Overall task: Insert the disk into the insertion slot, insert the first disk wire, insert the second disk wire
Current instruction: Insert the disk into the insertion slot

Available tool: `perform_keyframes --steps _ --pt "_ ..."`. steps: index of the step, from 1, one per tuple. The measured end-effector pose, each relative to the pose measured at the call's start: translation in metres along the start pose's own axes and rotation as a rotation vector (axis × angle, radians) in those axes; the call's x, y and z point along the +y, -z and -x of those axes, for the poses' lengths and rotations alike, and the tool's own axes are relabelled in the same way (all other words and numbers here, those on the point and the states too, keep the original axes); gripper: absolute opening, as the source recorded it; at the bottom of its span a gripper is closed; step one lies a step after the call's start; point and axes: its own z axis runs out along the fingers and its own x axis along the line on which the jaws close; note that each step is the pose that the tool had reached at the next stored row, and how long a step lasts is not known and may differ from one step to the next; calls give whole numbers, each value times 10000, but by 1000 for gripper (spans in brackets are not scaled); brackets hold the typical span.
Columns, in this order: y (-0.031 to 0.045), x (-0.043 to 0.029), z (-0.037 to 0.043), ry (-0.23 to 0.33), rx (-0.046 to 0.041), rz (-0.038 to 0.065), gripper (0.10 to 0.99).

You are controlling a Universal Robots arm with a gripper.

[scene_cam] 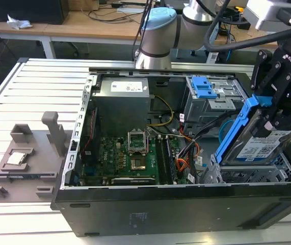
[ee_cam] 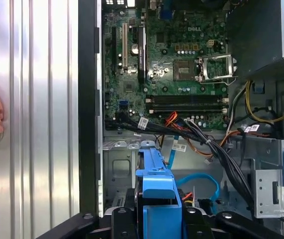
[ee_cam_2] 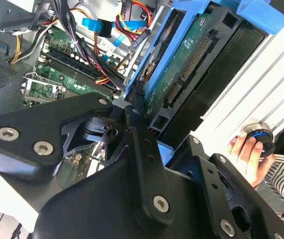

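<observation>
One disk (scene_cam: 260, 149), tilted, at exterior view's lower right, pinched by gripper (scene_cam: 273, 118) just above one insertion slot (scene_cam: 252, 176), not yet in. One second disk wire (ee_cam: 201, 180) curls in first wrist view. Second wrist view: disk's green board side. Exterior view: its white label.

Showing the disk (scene_cam: 260, 145) tilted in the gripper (scene_cam: 275, 120), just above the insertion slot (scene_cam: 252, 176) at the exterior view's right end of the case (scene_cam: 160, 209) — and, between it and the motherboard (scene_cam: 120, 153), the second disk wire (ee_cam: 197, 177).
</observation>
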Motion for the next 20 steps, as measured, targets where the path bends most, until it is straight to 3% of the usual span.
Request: perform_keyframes --steps 6,15,20 --pt "-213 -8 1 0 -1 8 365" --pt "-356 -14 1 0 0 8 365" --pt "-358 -14 1 0 0 7 365"
